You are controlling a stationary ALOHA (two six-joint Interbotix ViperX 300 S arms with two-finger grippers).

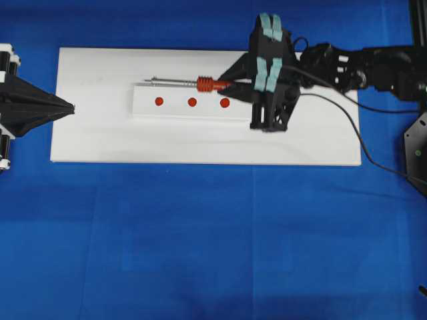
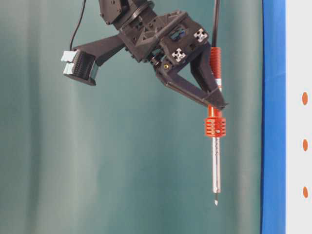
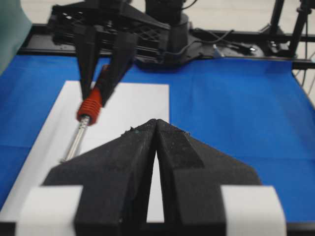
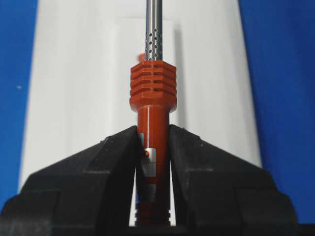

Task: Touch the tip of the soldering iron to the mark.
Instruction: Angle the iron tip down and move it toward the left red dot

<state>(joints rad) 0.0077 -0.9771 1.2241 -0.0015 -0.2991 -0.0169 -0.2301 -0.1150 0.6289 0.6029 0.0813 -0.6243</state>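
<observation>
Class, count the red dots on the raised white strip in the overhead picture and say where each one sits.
3, in one row along the strip: the left dot, the middle dot, the mark, and the right dot nearest the right gripper. None appears hidden.

— Red-orange ribbed handle on the iron, silver shaft dotted with small holes.
— Blue table, white board, three red dots, the mark in the middle.
— Black on both grippers: right, left. Pale teal pads, white bands, black cord.
</observation>
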